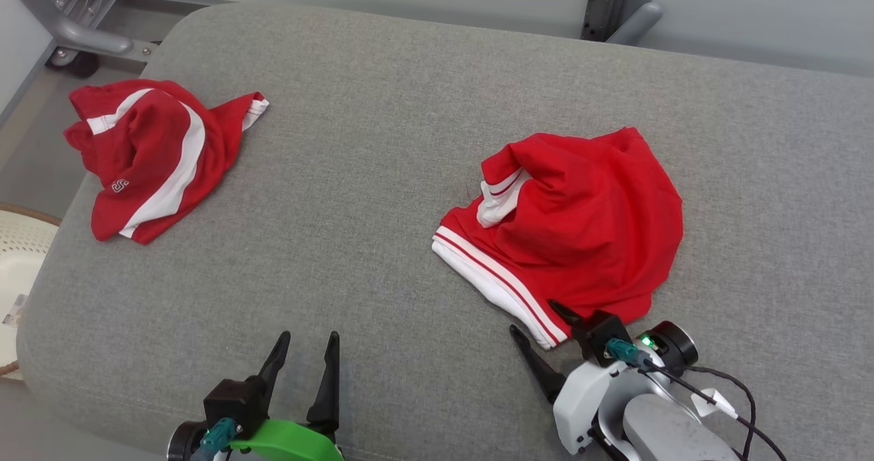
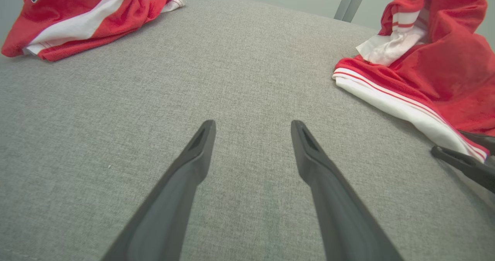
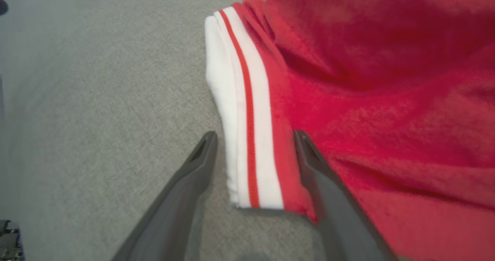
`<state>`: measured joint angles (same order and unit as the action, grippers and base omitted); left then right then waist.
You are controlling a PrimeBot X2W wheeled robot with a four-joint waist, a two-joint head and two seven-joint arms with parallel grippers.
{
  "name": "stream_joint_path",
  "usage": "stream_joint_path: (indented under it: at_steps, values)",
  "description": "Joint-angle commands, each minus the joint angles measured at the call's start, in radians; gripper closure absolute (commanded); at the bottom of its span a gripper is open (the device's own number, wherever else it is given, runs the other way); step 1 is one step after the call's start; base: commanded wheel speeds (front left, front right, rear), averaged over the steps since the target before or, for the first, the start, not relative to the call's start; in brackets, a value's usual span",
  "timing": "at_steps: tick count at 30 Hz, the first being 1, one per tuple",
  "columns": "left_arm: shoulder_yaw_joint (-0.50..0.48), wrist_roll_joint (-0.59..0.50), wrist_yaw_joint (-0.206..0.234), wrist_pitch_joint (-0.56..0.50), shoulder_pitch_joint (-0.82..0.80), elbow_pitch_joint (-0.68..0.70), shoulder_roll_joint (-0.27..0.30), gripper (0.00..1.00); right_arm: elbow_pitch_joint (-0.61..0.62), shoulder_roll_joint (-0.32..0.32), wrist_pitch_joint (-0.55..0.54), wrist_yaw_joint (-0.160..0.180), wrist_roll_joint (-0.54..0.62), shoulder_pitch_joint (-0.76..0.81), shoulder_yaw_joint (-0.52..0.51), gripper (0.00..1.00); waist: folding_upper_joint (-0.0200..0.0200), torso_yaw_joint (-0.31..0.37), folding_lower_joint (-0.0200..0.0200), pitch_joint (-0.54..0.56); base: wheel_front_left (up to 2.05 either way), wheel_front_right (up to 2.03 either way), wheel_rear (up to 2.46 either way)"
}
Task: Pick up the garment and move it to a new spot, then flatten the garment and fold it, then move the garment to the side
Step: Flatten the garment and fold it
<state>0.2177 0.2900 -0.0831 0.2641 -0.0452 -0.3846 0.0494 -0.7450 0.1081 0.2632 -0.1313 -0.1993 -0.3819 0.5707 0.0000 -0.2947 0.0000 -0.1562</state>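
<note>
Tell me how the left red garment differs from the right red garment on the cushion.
The left garment carries a broad curved white band and an S badge; the right garment has a white hem with thin red stripes. The left garment lies clear of the right gripper; the right garment's striped corner sits between its open fingers. Both are red, crumpled, on the grey cushion.

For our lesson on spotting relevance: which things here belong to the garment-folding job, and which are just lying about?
Job: red garment on the right; right tool, open astride its white hem; left tool, open; grey cushion beneath.

Lying about: second red garment, far left, probably; pale woven object beside the cushion; metal frame behind.
</note>
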Motion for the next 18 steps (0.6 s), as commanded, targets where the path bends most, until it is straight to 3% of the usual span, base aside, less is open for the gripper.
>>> stream_joint_path:
  at_steps: [1,2,3,11,18]
  values:
    - [0.007,0.006,0.000,0.001,-0.020,0.003,0.002,0.00,-0.040,0.001,-0.001,0.001,-0.005,-0.015,0.010,0.16,0.0000,-0.017,0.0000,-0.021,0.00,0.00,0.00]
    - [0.015,0.003,-0.002,0.001,-0.024,0.004,0.002,0.00,-0.054,-0.002,-0.001,0.001,-0.007,-0.022,0.015,0.54,0.0000,-0.016,0.0000,-0.024,0.00,0.00,0.00]
    - [0.021,0.000,-0.004,0.001,-0.029,0.004,0.002,0.00,-0.048,-0.006,-0.003,0.001,-0.018,-0.031,0.018,1.00,0.0000,-0.014,0.0000,-0.028,0.00,0.00,0.00]
    - [0.044,0.010,-0.007,0.001,-0.022,-0.014,0.003,0.00,0.151,-0.016,0.002,0.001,-0.083,-0.088,0.034,1.00,0.0000,0.005,0.0000,-0.011,0.00,0.00,0.00]
    - [0.066,0.019,-0.015,0.001,-0.018,-0.040,0.003,0.00,0.381,-0.036,0.003,0.001,-0.237,-0.200,0.031,1.00,0.0000,0.007,0.0000,0.012,0.00,0.00,0.00]
